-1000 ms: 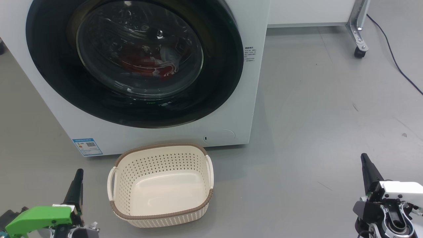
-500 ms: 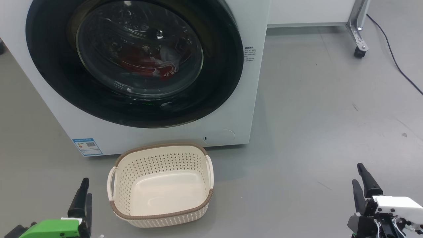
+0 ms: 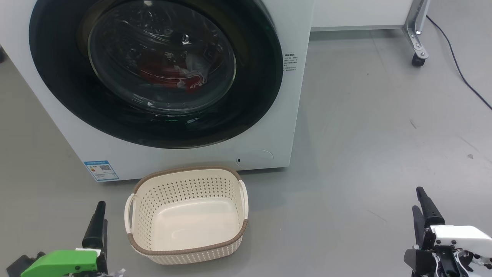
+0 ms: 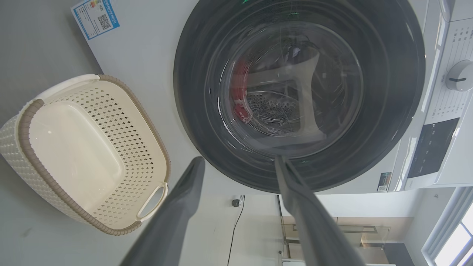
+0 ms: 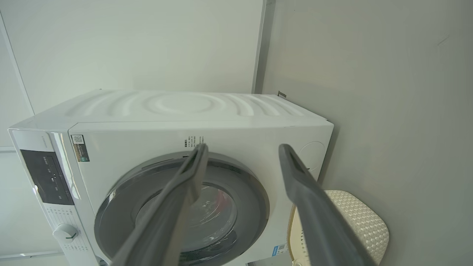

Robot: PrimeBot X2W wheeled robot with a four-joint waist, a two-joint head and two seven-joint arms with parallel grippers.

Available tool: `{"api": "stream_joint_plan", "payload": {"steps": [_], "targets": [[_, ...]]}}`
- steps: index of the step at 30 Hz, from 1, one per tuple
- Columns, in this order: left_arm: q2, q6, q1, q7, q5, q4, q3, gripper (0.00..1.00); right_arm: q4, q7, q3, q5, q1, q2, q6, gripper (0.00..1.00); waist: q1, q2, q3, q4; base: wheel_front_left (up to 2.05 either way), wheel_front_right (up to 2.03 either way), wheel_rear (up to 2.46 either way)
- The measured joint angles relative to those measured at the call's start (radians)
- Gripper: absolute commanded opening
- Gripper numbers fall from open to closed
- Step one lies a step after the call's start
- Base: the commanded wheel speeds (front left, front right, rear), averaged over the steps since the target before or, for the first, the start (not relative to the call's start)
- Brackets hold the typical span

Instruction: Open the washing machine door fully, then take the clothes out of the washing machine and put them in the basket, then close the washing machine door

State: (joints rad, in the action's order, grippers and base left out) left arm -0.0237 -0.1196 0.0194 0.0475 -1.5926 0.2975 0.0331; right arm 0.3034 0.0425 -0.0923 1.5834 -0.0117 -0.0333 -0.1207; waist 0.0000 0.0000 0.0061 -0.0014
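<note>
Laundry scene: left gripper low at left, jaws wide and empty; cream basket on the floor just before the white washing machine; red clothes inside, behind the shut washing machine door; right gripper far right, jaws wide, empty.

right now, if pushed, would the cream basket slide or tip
Empty, thin perforated plastic: the basket is probably light. On the smooth floor it would likely slide rather than tip, being wide and low.
</note>
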Motion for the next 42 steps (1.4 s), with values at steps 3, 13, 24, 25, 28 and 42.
{"api": "stream_joint_plan", "payload": {"steps": [3, 13, 24, 25, 28, 42], "targets": [[-0.001, 0.000, 0.003, -0.012, 0.015, -0.007, -0.008, 1.00, 0.000, -0.011, 0.009, -0.026, 0.000, -0.008, 0.000, 1.00, 0.0000, 0.0000, 0.000, 0.000, 0.00, 0.00, 0.00], [-0.036, 0.000, 0.014, -0.058, 0.147, -0.010, -0.057, 1.00, 0.010, -0.054, 0.063, -0.184, -0.003, -0.055, 0.000, 1.00, 0.0000, 0.0000, 0.001, 0.001, 0.00, 0.00, 0.00], [-0.084, 0.010, 0.038, -0.096, 0.385, -0.007, -0.117, 1.00, 0.015, -0.095, 0.148, -0.425, -0.032, -0.110, 0.037, 1.00, 0.0000, 0.0000, 0.002, 0.002, 0.00, 0.00, 0.00], [-0.086, 0.015, 0.039, -0.103, 0.403, -0.008, -0.123, 1.00, 0.016, -0.098, 0.155, -0.442, -0.034, -0.112, 0.037, 1.00, 0.0000, 0.0000, 0.002, 0.002, 0.00, 0.00, 0.00], [-0.088, 0.031, 0.050, -0.112, 0.470, -0.012, -0.131, 1.00, 0.016, -0.109, 0.181, -0.508, -0.045, -0.125, 0.054, 1.00, 0.0000, 0.0000, 0.002, 0.002, 0.00, 0.00, 0.00], [-0.094, 0.081, 0.062, -0.156, 0.724, -0.021, -0.194, 1.00, 0.015, -0.155, 0.272, -0.750, -0.062, -0.136, 0.106, 1.00, 0.0000, 0.0000, 0.001, 0.002, 0.00, 0.00, 0.00]]}}
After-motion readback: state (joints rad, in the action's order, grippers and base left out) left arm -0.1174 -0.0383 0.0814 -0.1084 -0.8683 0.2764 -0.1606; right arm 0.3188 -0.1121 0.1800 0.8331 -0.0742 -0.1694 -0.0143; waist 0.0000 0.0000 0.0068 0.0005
